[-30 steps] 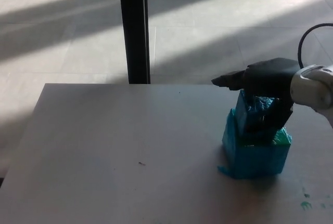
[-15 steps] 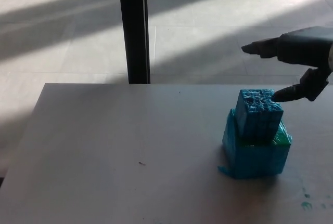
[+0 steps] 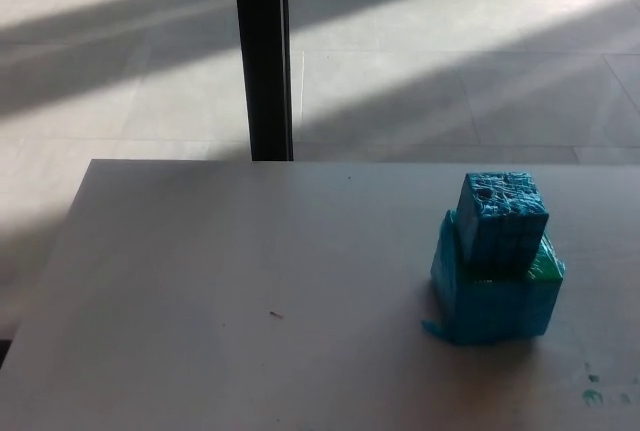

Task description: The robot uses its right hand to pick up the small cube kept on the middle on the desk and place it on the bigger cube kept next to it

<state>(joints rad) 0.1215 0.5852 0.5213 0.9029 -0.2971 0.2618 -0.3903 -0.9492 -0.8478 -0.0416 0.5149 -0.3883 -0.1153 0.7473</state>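
- The small cube (image 3: pixel 503 219) rests on top of the bigger cube (image 3: pixel 497 294), in contact with its upper face and set toward the far left part of that face.
- Both cubes are wrapped in bright blue, crinkled material; a green patch shows at the right top corner of the bigger cube, just beside the small cube.
- The small cube sits upright, with its top face visible and slightly rotated relative to the cube below.
- The stack stands on the right half of the surface (image 3: pixel 230 281), near the right edge of the picture.
- Neither hand appears in the head view, so the state of the fingers on the left and right cannot be told.
- A small dark speck (image 3: pixel 275 314) lies on the surface, well apart from the stack, to its left.
- Green marks (image 3: pixel 592 391) show on the surface near the lower right corner.
- A black vertical post (image 3: pixel 263 51) stands behind the far edge of the surface.
- The tiled floor (image 3: pixel 450 61) beyond carries diagonal bands of light and shadow.
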